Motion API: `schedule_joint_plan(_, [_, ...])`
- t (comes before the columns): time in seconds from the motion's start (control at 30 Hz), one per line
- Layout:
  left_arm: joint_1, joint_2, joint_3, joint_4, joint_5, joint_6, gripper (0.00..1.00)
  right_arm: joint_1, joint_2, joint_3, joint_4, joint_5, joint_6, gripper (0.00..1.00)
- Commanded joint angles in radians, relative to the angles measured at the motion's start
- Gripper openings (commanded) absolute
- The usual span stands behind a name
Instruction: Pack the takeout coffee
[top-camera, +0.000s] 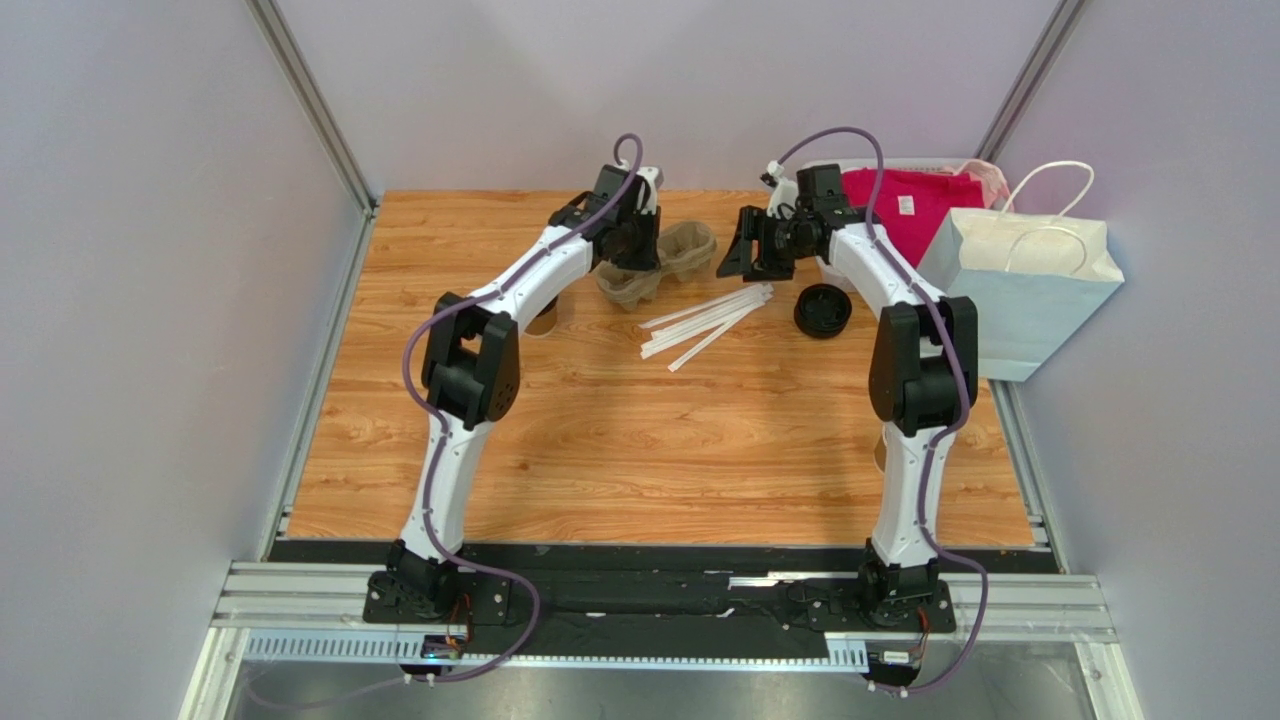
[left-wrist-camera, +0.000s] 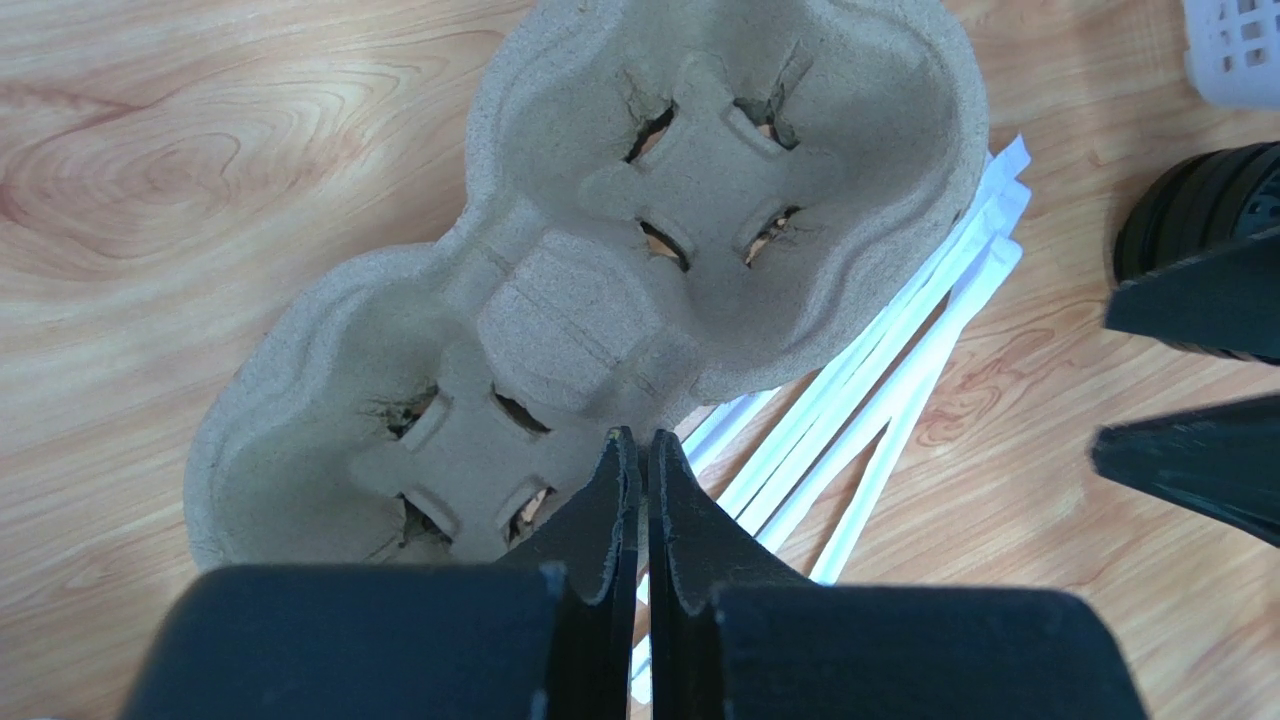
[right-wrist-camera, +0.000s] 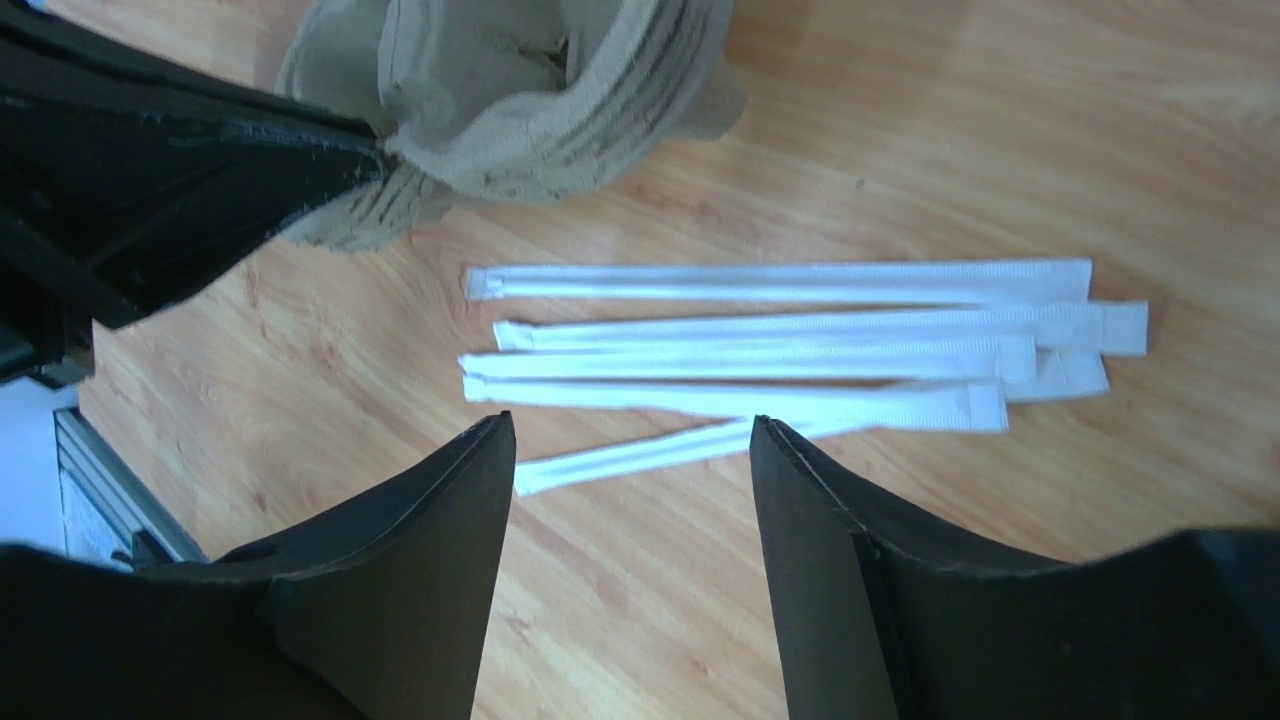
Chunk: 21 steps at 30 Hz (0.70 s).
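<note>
counter (top-camera: 646, 450): wood-grain, with grey walls on three sides
carrier (left-wrist-camera: 601, 300): a pulp two-cup holder at the far middle, both wells bare; the right wrist view shows layered rims, so it may be several nested
straws (right-wrist-camera: 781, 353): a loose bunch in white paper sleeves, lying just right of the carrier, both ends clear of its edge
lids (top-camera: 822, 311): a black stack on the counter, right of the straws and under the right forearm
basket (left-wrist-camera: 1240, 45): white lattice at the far right corner, holding something pink (top-camera: 909, 200)
bag (top-camera: 1022, 285): plain white paper with cord handles, at the right edge beside the basket
cup (top-camera: 541, 314): a brown cup near the left side, half hidden by the left arm; its top is unclear, so I cannot tell whether it is the lidded coffee
in the way: the left forearm covers the cup, and both tools crowd the carrier
left arm: stretched forward, elbow raised, forearm leaning inward, wrist tipped down over the carrier
left tool (left-wrist-camera: 633, 438): fingers drawn together on the carrier's near rim, apparently pinching it
right arm: stretched forward, elbow raised, wrist turned left toward the carrier
right tool (right-wrist-camera: 631, 435): fingers wide apart, holding nothing, hanging above the straws beside the carrier's right end
</note>
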Motion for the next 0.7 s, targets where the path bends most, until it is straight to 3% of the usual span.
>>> schedule_joint_plan(0.0, [0.006, -0.075, -0.013, 0.073, 0.056, -0.069, 0.00, 0.028, 0.022, -0.023, 0.205, 0.016, 0.102, 0.62])
schedule_joint_plan(0.23, [0.026, -0.078, -0.045, 0.110, 0.113, -0.119, 0.00, 0.036, 0.093, -0.015, 0.344, -0.019, 0.202, 0.62])
schedule_joint_plan(0.5, [0.038, -0.088, -0.062, 0.148, 0.152, -0.155, 0.00, 0.045, 0.179, 0.031, 0.369, -0.001, 0.208, 0.58])
schedule_joint_plan(0.67, [0.039, -0.081, -0.058, 0.152, 0.161, -0.165, 0.00, 0.047, 0.166, -0.001, 0.423, -0.034, 0.197, 0.68])
